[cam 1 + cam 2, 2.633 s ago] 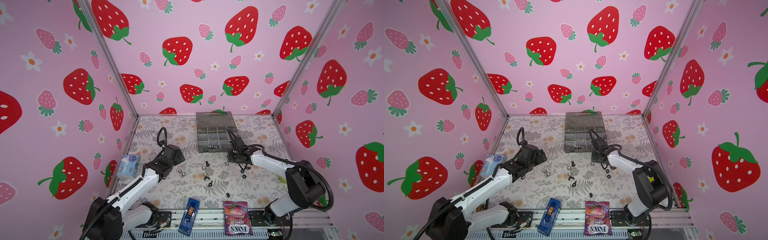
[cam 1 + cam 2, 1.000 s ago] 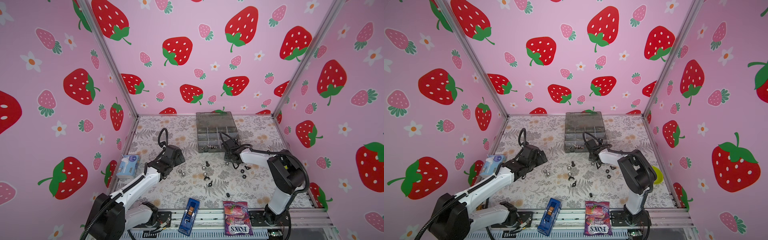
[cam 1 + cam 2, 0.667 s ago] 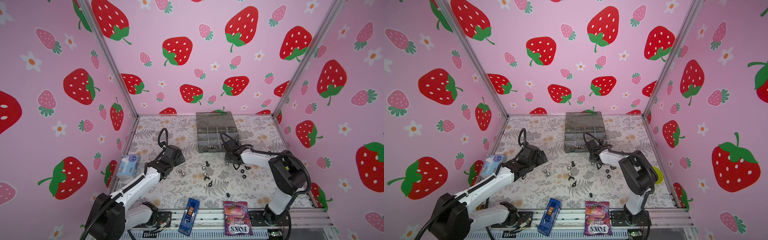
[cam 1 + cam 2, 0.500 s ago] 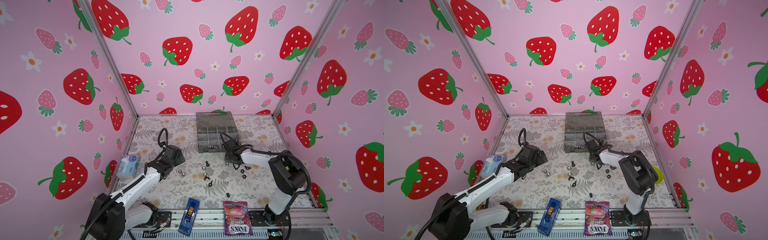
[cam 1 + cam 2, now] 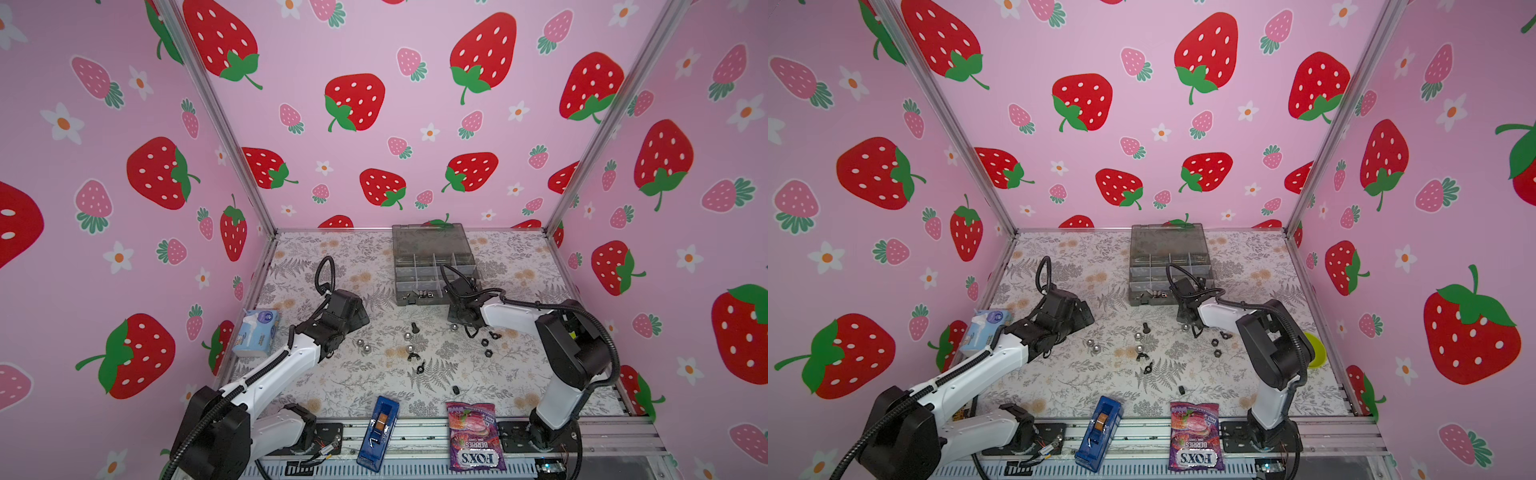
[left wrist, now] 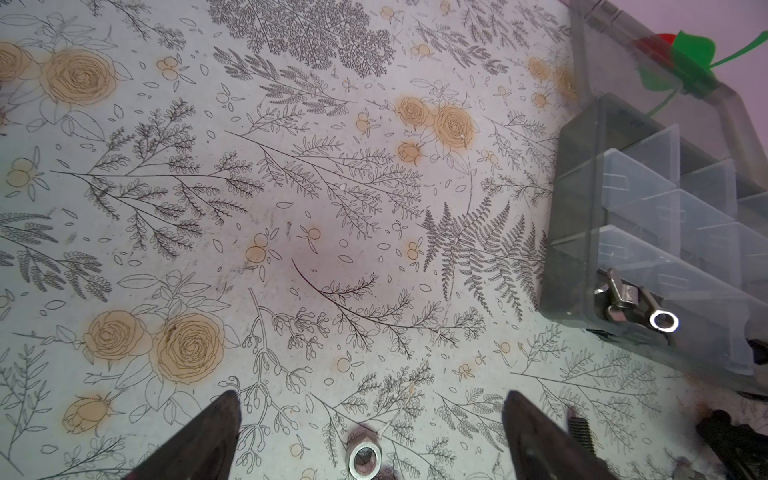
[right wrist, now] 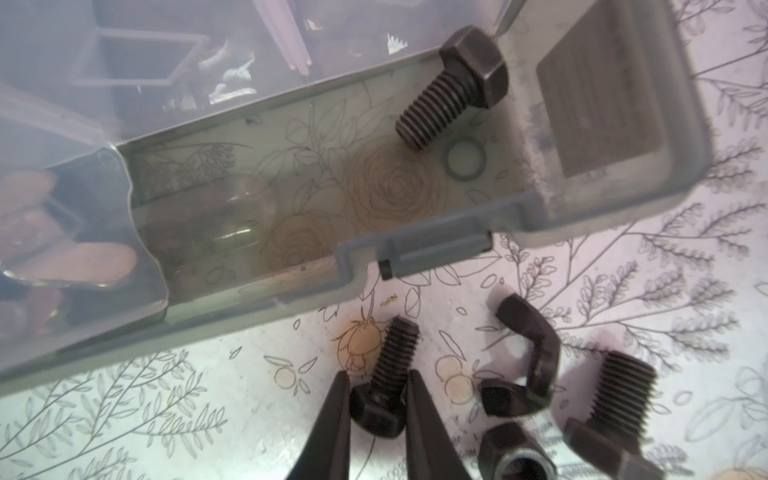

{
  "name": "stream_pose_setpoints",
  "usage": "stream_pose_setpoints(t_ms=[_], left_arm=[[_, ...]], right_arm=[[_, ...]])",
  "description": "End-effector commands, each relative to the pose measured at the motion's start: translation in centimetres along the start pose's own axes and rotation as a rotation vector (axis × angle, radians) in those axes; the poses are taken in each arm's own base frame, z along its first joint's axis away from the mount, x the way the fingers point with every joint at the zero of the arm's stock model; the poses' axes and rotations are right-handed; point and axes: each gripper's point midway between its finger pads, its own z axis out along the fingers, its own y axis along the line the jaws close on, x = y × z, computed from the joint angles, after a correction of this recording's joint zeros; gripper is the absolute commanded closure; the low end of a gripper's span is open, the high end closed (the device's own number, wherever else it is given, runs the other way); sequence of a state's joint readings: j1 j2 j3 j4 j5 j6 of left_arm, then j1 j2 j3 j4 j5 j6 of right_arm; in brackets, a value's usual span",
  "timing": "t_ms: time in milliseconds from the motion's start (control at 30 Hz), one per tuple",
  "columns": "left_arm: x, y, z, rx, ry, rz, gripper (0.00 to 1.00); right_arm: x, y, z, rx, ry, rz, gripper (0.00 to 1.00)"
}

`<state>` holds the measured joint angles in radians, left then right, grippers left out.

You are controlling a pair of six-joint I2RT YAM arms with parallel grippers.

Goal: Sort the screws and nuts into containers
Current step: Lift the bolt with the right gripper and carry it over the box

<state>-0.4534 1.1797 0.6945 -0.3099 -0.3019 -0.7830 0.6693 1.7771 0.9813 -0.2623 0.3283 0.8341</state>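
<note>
Black screws [image 7: 453,89], smoky grey containers [image 5: 415,272], floral table [image 5: 332,386], pink strawberry walls [image 5: 374,41].

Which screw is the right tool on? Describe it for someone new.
Start at the grey organiser box at the back; the right tool sits just off its front edge. The black screw has its head between the tool's tips, unlike the loose screw beside it and the boxed screw.

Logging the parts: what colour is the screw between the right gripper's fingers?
Black; the screw shows best in the right wrist view.
</note>
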Motion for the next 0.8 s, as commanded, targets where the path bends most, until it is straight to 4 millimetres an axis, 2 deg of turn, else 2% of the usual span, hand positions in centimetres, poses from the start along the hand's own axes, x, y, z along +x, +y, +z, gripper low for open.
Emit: stream_pose_setpoints(t_ms=[0,100,433,567,767], left_arm=[[0.0,0.3,0.2,-0.015,0.002,-0.014,0.01],[-0.1,0.3,0.2,-0.016,0.000,-0.015,0.01],[-0.1,0.3,0.1,-0.015,-0.006,-0.014,0.01],[0.0,0.3,0.2,-0.012,-0.001,-0.013,0.01],[-0.1,0.3,0.1,-0.011,-0.005,-0.013,0.01]], right_arm=[[-0.5,-0.1,-1.1,-0.002,0.005,0.005,0.90],[-1.1,-0.2,-2.0,-0.009,-0.018,0.012,0.94],[-5.0,-0.3,-6.3,-0.033,-0.150,0.014,0.94],[-6.6,0.0,-6.4,-0.021,-0.169,-0.007,0.94],[-8.5,1.0,-5.1,-0.023,-0.171,-0.028,0.94]])
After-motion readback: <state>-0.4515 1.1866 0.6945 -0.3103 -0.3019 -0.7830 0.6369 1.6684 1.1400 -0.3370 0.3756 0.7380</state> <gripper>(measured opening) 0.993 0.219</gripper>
